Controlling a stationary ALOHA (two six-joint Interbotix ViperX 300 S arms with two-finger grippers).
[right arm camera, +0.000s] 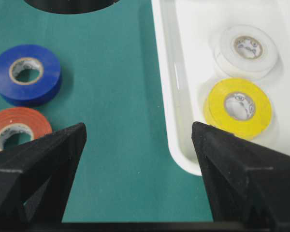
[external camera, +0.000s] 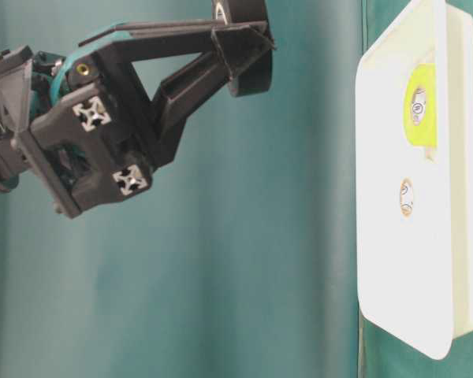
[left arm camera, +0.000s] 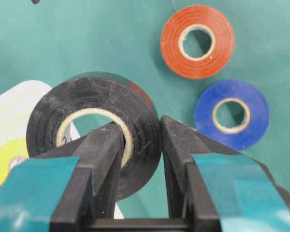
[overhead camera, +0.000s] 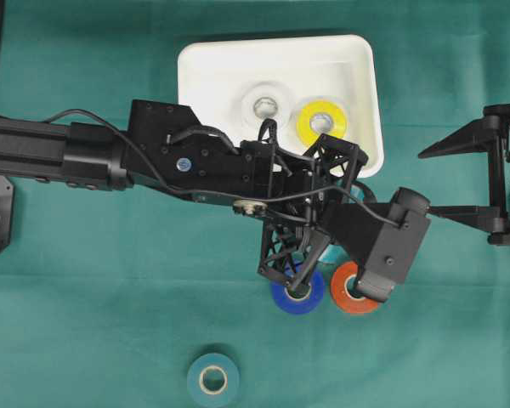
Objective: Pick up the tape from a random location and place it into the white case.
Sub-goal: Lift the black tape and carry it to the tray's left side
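Two rolls — a white roll (right arm camera: pixel 247 48) and a yellow roll (right arm camera: pixel 238 107) — are already seen lying inside the white case (overhead camera: pixel 195 76), so part of the work is judged done. A black tape (left arm camera: pixel 94 130) is held off the cloth by the left gripper (left arm camera: pixel 141 140); its fingers (left arm camera: pixel 104 154) are clamped tight on the roll's wall, one through the core and one outside. The roll is carried just beside the case's near edge, apparently not yet over the basin. Left on the green cloth (overhead camera: pixel 85 280) are a blue roll (overhead camera: pixel 299 297), an orange roll (overhead camera: pixel 347 293) and a teal roll (overhead camera: pixel 212 379). The right gripper (right arm camera: pixel 140 140) is parked with its jaws spread wide and nothing held, beside the case's corner. Bare floor is seen in the case alongside the two rolls, so room for a drop is judged ample — the raised rim must be cleared first.
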